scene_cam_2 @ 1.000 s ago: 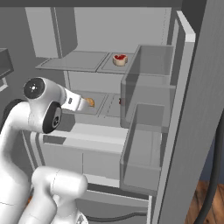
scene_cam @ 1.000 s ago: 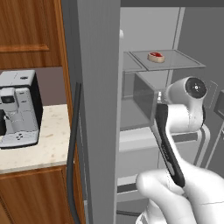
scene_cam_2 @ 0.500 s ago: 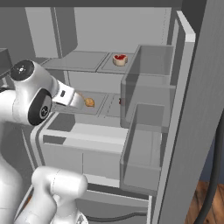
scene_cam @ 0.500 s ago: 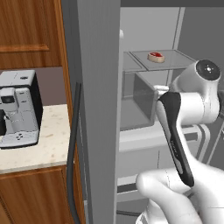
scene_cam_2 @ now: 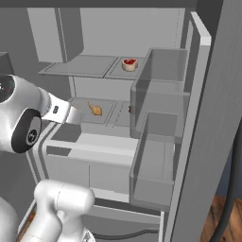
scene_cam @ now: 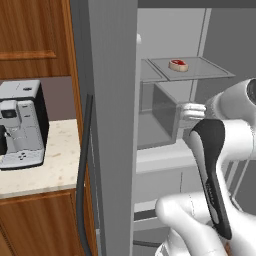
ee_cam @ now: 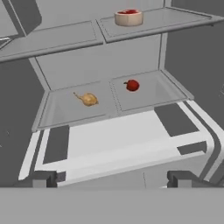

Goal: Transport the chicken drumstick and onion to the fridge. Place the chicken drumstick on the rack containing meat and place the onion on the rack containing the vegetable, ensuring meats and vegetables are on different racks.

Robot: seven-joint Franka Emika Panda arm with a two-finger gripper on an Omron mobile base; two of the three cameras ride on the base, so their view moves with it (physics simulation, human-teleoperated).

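We find the fridge (ee_cam: 100, 61) standing open. The upper shelf (ee_cam: 57, 39) carries a red meat cut (ee_cam: 128, 17) near its right rear. The lower shelf (ee_cam: 65, 113) carries the onion (ee_cam: 87, 99) mid-left panel and a red round item (ee_cam: 132, 85) on the right panel, well apart.

The gripper (ee_cam: 111, 179) hangs before the shelf's front edge, fingers spread wide and empty.

We judge the onion delivered, on the correct rack if the red item is the vegetable. The drumstick leg appears outstanding.

There is open room between shelves. The door bins (scene_cam_2: 160, 108) crowd the right side.
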